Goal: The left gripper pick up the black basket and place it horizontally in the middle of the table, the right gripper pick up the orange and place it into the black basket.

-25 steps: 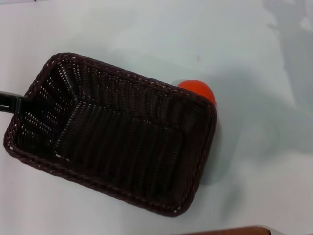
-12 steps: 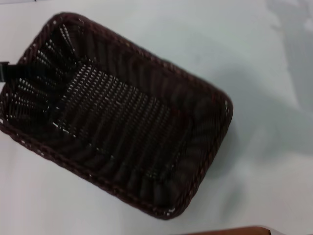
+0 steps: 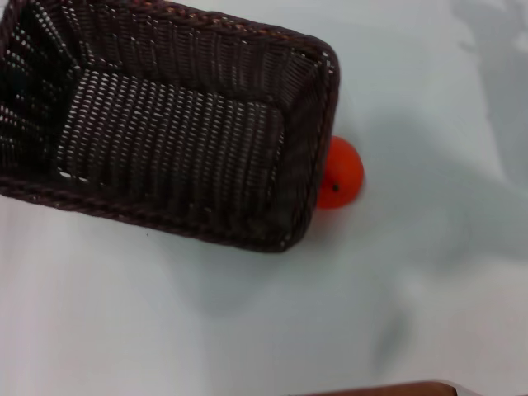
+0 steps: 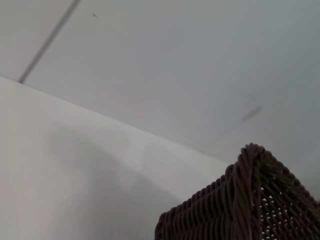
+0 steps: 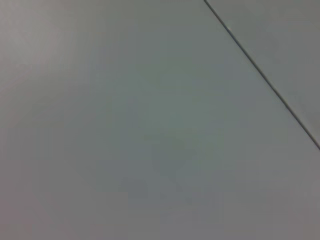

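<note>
The black basket (image 3: 165,224) fills the upper left of the head view, empty, lying nearly level with its long side across the view. Its shadow falls on the table (image 3: 247,330) below it, so it looks raised off the surface. One braided corner of it shows close in the left wrist view (image 4: 250,200). The orange (image 3: 340,173) sits on the table just beside the basket's near right corner, partly hidden by the rim. Neither the left gripper nor the right gripper shows in any view.
A brown edge (image 3: 388,389) runs along the bottom of the head view. Soft shadows lie on the table at the upper right. The right wrist view shows only a plain pale surface with a thin dark seam (image 5: 260,75).
The basket has moved up and to the left in the head view and turned more level. The orange, covered half a second ago, shows again. The left gripper has left the view.
</note>
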Motion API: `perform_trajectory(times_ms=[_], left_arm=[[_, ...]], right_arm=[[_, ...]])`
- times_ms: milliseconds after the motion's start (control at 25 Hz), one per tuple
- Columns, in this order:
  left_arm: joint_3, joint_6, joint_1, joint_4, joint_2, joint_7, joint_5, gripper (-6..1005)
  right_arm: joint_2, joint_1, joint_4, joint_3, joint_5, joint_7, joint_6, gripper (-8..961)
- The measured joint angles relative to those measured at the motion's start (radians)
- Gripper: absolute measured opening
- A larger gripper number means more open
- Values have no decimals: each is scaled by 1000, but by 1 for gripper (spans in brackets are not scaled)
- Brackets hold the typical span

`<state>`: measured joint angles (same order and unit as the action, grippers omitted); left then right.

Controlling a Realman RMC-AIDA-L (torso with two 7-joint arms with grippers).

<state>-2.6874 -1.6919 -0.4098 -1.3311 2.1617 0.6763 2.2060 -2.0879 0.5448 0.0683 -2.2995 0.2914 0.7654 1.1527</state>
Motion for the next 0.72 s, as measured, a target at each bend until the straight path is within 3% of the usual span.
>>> perform_trajectory(times_ms=[320, 720], left_arm=[[12, 141, 68, 64, 10, -22, -86, 181], [53, 209, 116, 117, 10, -11, -88, 181]], right_arm=[[0, 0, 0, 0, 0, 0, -8, 924], [0, 0, -1, 0, 0, 0, -8, 924]])
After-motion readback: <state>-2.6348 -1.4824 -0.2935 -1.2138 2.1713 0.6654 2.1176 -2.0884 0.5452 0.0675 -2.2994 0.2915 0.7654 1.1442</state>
